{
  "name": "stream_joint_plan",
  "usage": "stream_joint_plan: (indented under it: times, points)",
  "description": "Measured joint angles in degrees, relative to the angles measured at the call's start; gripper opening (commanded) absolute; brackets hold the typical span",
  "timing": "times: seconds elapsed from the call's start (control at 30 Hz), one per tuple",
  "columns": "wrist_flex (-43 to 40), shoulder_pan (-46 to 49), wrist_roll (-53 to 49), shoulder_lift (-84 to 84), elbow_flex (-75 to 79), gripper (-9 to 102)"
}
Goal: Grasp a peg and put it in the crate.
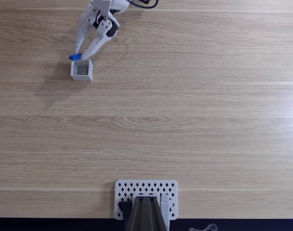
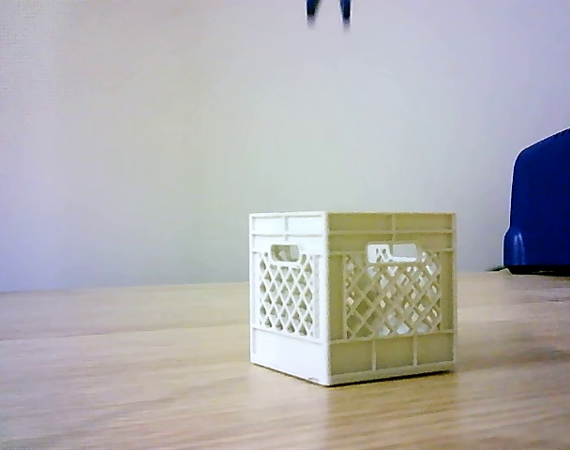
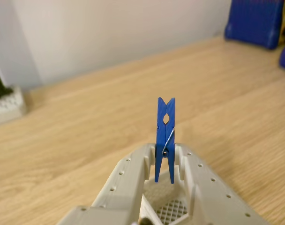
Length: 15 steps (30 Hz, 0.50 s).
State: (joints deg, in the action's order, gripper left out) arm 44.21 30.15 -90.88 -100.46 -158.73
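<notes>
The gripper (image 3: pixel 165 165) is clamped on the peg (image 3: pixel 165 138), a blue clothes-peg pinched near its spring between the 2 fingers (image 3: pixel 198 180), so its forked end sticks straight out past the tips in the wrist view. Holding it by the middle leaves the lower legs free to go into the box first. In the fixed view the peg (image 1: pixel 75 57) hangs at about 11 o'clock from the crate (image 1: pixel 82 70), just beside its rim, with the gripper (image 1: pixel 79 56) reaching down from 1 o'clock. In the other view the crate (image 2: pixel 352 295) stands on the table (image 2: pixel 116 375) and the 2 peg tips (image 2: pixel 328 9) show at 12 o'clock, well above it. I judge the carry nearly done: a small shift over the opening, then release.
</notes>
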Motion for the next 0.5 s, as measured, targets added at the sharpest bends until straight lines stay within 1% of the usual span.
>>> stream_joint_plan:
  times: [0.2,0.5]
  points:
    - [0.18,1.23,0.00,8.09,5.45,0]
    - [0.18,1.49,0.00,12.22,8.17,0]
